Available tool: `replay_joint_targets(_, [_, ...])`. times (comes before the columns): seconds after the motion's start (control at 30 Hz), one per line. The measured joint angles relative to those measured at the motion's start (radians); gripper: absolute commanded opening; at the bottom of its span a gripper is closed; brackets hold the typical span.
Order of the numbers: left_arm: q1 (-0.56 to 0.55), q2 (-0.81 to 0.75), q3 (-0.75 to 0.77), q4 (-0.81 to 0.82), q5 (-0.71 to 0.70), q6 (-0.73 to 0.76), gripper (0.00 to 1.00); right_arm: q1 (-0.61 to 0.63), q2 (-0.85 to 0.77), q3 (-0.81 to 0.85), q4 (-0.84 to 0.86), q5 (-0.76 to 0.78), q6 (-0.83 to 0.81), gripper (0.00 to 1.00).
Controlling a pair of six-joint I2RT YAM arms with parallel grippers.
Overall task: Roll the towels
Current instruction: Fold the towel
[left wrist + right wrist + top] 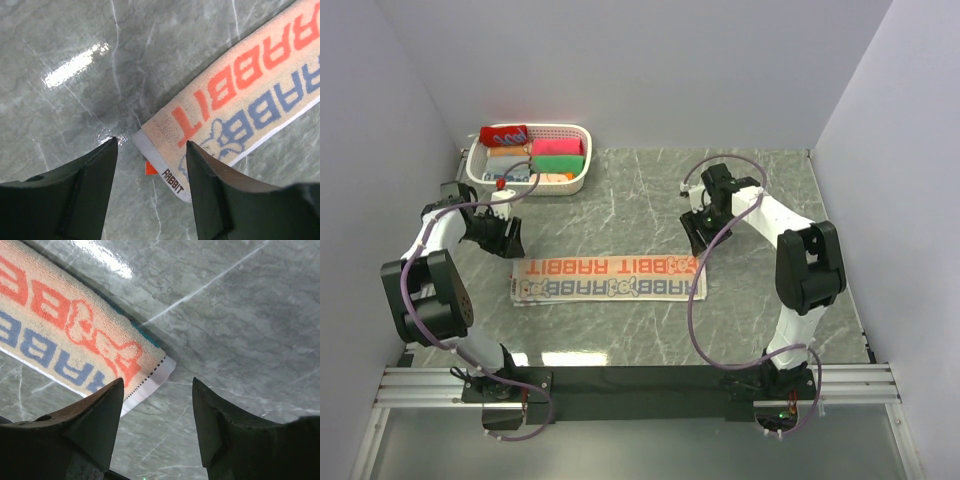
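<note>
A long cream towel printed RABBIT in orange and blue lies flat and folded lengthwise across the middle of the marble table. My left gripper is open and empty just above the towel's left end; the left wrist view shows that end with its white hem and an orange tag, between and beyond my fingers. My right gripper is open and empty above the towel's right end, whose hemmed corner shows in the right wrist view, with my gripper just off it.
A white basket at the back left holds several rolled towels in red, orange, pink and green. Grey walls enclose the table on three sides. The arm bases stand on a rail at the near edge.
</note>
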Motion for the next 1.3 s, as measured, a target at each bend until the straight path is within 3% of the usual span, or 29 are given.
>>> replay_joint_targets(0.27, [0.000,0.060,0.023,-0.012,-0.007,0.006,0.64,-0.001,0.023,0.000,0.006,-0.007,-0.031,0.62])
replay_joint_targets(0.73, [0.000,0.195,0.105,-0.142,0.015,0.126,0.60,-0.005,0.128,0.043,-0.022,-0.074,-0.264,0.56])
replay_joint_targets(0.97, [0.000,0.202,0.105,-0.159,0.018,0.142,0.58,-0.005,0.153,0.085,-0.075,-0.125,-0.334,0.44])
replay_joint_targets(1.3, [0.000,0.215,0.105,-0.167,0.019,0.158,0.53,-0.011,0.166,0.113,-0.185,-0.156,-0.440,0.44])
